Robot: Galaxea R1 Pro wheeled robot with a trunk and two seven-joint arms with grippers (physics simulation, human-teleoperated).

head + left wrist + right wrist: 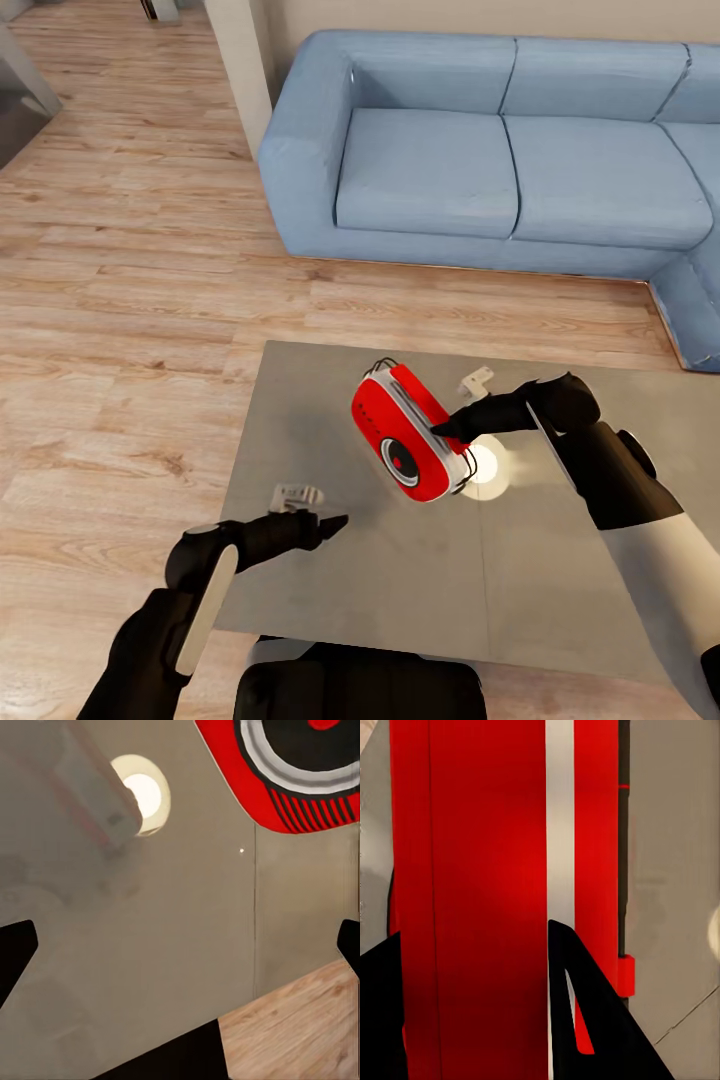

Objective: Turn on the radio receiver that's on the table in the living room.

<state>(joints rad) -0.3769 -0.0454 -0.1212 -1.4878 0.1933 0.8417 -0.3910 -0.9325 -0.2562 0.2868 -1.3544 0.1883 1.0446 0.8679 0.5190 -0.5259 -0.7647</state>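
The red radio receiver [410, 435] is held tilted above the grey table [400, 600], its dark round dial facing up and toward me and its wire handle at the far end. My right gripper [440, 430] holds the radio's right side. In the right wrist view its fingertips [577, 1005] lie close against the red, white-striped casing [487, 870], jaws partly apart with the radio between them. My left gripper [335, 522] hovers open over the table's near left part, short of the radio. The left wrist view shows the dial end of the radio [300, 772] beyond the spread fingers.
A blue sectional sofa [500, 150] stands behind the table and wraps round at the right. Light wood plank floor [120, 300] lies to the left. A bright round light reflection [485, 462] shines on the tabletop beside the radio. The table's near edge is close to my base.
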